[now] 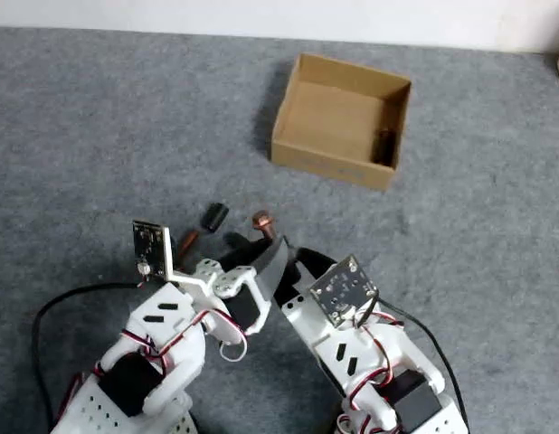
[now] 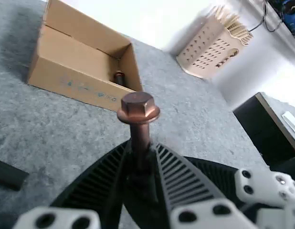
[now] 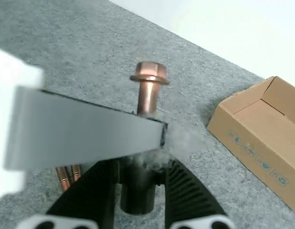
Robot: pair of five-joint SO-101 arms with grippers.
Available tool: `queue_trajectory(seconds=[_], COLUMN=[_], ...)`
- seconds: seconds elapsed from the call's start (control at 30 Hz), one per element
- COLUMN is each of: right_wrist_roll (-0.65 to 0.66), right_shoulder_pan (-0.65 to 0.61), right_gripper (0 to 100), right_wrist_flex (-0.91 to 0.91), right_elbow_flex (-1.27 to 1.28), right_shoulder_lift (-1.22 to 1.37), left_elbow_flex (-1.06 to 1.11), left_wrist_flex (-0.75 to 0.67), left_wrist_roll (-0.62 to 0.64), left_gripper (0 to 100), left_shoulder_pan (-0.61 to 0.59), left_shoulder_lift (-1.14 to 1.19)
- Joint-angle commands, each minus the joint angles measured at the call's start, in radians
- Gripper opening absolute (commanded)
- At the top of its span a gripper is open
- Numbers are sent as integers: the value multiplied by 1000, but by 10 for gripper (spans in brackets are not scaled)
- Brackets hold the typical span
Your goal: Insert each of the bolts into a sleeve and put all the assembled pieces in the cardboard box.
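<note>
Bolt [image 2: 139, 112] pinched in left claw [image 2: 139, 155] (head up), right claw [image 3: 138, 174] gripping sleeve [image 3: 137, 196]

High view looks down from afar; both close wrist views share the copper hex-headed bolt [image 2: 139, 112] and brown cardboard box [image 2: 71, 86].

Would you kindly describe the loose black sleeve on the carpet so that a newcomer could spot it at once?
From the cardboard box, come down the grey carpet toward the white arms. Just ahead of them lies a short black sleeve. The copper bolt lying beside it is thin and reddish; this one is dark, stubby and held by nothing.
</note>
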Motion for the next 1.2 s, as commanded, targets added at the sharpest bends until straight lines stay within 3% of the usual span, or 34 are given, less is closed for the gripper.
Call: queue_trajectory(seconds=[0.0, 0.27, 0.47, 0.53, 0.73, 1.03, 1.17], right_wrist_roll=[-9, -9, -9, -9, -9, -9, -5], right_shoulder_pan=[25, 28, 28, 28, 28, 28, 30], right_gripper=[3, 3, 3, 3, 3, 3, 3], right_wrist_flex=[-36, -36, -36, -36, -36, -31, -31], right_elbow_flex=[-58, -58, -58, -58, -56, -31, -8], right_shoulder_lift=[-8, -8, -8, -8, -8, -8, -8], left_elbow_flex=[-4, -7, -1, -8, -12, -97, -139], left_wrist_flex=[11, 9, 41, 68, 69, 84, 146], left_wrist_roll=[3, -2, -2, 2, 3, -6, -100], left_gripper=[5, 16, 290, 334, 258, 252, 252], left_shoulder_pan=[35, 28, 31, 36, 36, 28, 28], left_shoulder_lift=[-5, -5, -5, -5, -5, -5, -5])
